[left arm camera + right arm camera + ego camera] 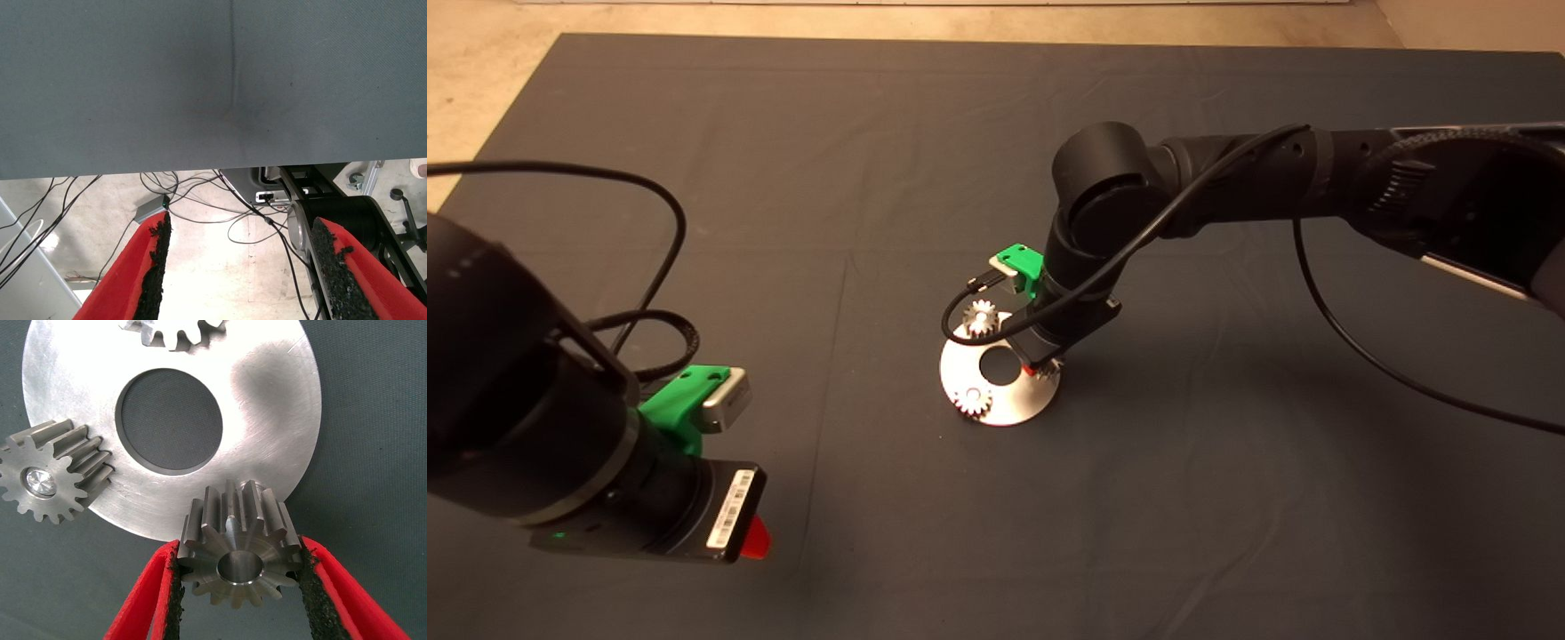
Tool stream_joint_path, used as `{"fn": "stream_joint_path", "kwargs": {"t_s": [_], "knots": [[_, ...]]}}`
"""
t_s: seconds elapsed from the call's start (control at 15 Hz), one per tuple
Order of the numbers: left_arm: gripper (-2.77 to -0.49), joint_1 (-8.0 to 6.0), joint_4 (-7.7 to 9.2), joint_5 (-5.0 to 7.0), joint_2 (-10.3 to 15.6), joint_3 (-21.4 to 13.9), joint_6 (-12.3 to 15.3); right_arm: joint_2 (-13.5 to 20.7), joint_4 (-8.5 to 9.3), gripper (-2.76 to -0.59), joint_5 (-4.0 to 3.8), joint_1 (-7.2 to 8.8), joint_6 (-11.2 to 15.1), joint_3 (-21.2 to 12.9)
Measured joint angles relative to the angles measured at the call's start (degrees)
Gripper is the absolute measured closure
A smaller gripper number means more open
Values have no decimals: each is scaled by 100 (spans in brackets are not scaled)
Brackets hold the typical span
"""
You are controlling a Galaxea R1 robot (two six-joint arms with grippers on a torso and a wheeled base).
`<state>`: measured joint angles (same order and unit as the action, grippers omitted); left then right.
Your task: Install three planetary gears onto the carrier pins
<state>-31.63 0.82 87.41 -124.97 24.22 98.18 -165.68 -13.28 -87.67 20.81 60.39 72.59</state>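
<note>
The round silver carrier plate [267, 407] lies mid-mat [1021, 402]. Two planetary gears sit on carrier pins: one at the plate's far side [980, 316] [177, 332], one at its near left rim [972, 402] [47, 477], with the pin top showing in its bore. My right gripper [1042, 366] [238, 553] is shut on a third planetary gear [237, 547] at the plate's right rim, both pads pressed on its teeth. No pin top shows in its bore; whether it rests on the plate I cannot tell. My left gripper [756, 538] [243, 223] hangs open at the lower left.
The dark mat [1227, 498] covers the table; bare floor shows along its far left edge. The right arm's black cable [1360, 356] loops over the mat. The left wrist view shows the mat's edge, and beyond it the floor with cables [200, 200].
</note>
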Motion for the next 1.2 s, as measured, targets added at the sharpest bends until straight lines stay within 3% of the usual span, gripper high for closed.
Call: {"fn": "stream_joint_path", "kwargs": {"t_s": [0.93,1.2], "knots": [[-144,0,2,2,-1,0,2,221,-61,-107,30,-15,-249,-44],[-144,0,2,2,-12,-17,5,218,-182,-107,27,-34,-254,-75]]}}
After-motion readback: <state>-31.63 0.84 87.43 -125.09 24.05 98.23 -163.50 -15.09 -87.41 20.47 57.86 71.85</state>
